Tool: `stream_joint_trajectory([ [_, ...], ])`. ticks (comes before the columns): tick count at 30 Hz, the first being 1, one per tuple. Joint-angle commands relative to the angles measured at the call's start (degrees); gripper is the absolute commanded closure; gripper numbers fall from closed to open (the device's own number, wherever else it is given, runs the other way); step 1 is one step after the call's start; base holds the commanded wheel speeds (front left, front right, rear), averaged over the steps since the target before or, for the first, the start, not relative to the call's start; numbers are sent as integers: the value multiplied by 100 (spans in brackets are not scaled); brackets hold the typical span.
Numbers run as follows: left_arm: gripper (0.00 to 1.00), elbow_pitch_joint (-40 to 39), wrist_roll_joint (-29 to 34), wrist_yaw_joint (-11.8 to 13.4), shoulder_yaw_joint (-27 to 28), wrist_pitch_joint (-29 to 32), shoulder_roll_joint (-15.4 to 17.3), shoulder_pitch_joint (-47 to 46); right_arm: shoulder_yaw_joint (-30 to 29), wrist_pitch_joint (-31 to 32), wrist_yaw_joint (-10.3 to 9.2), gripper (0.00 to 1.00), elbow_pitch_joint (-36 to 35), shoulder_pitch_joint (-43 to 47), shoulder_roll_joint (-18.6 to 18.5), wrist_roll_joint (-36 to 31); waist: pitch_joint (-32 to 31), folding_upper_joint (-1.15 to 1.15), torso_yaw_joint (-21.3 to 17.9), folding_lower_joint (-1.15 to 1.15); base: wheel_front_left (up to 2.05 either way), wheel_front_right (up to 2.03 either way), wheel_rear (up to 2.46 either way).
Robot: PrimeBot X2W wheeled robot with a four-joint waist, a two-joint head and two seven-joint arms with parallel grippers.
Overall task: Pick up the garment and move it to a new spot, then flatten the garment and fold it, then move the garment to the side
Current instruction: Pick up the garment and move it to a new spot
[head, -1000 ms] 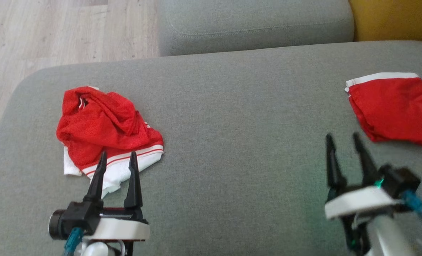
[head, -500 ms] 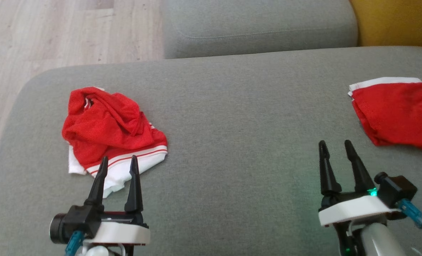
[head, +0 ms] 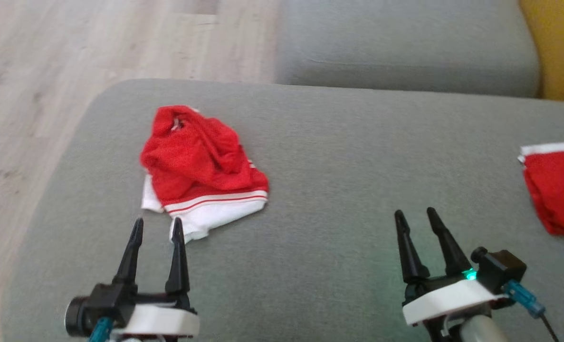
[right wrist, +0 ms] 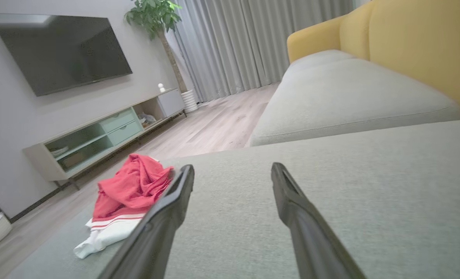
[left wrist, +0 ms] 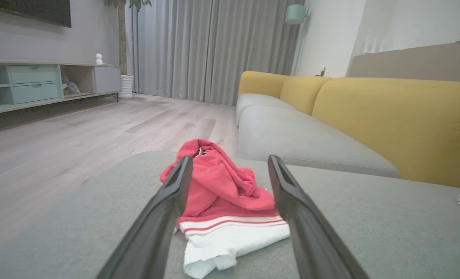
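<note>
Well, the garment [head: 201, 161] is red and white, all scrunched up in a heap on the left part of the gray sofa seat [head: 339, 156]. It sits just past the left gripper [head: 157, 221], whose jaws are wide apart with nothing in them — the white edge lies very near their tips. The right gripper [head: 415, 212] is well apart from the heap, over bare seat, and its jaws are wide apart and hold nothing too. Another red cloth [head: 555, 187] lies flat at the far right.

The garment looks soft, thin and light. It should flop and hang down when lifted, and it will not break. It may slip a bit, so a pinch should grab a good bunch of cloth — not just one thin layer. I think the best place to take hold is the white hem with the red stripes, since it is nearest and looks a bit thicker.
</note>
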Motion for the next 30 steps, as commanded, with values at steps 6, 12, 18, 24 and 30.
stream_joint_trajectory([
  [6, 0, -106, 73, -23, 273, -37, 18, 10, 471, -62, -5, 0, -177, -102, -19, 151, -152, 0, 655, 0, 0, 0, 0],
  [12, 0, -114, 95, -30, 276, -37, 18, 79, 565, -62, -5, 0, -181, -97, -19, 218, -201, 0, 910, 0, 0, 0, 0],
  [18, 0, -98, 125, -68, 320, -37, 18, 120, 592, -62, -5, 0, -205, -87, -19, 268, -210, 0, 1027, 0, 0, 0, 0],
  [24, 0, 0, 293, -181, 206, -37, 68, -69, 594, -62, -5, 0, -206, -136, -19, 270, -68, 0, 935, 0, 0, 0, 0],
  [30, 0, 540, 530, -402, -118, 95, 226, -1045, 532, -62, -5, 0, -274, -359, -19, 106, 366, 0, 658, 0, 0, 0, 0],
])
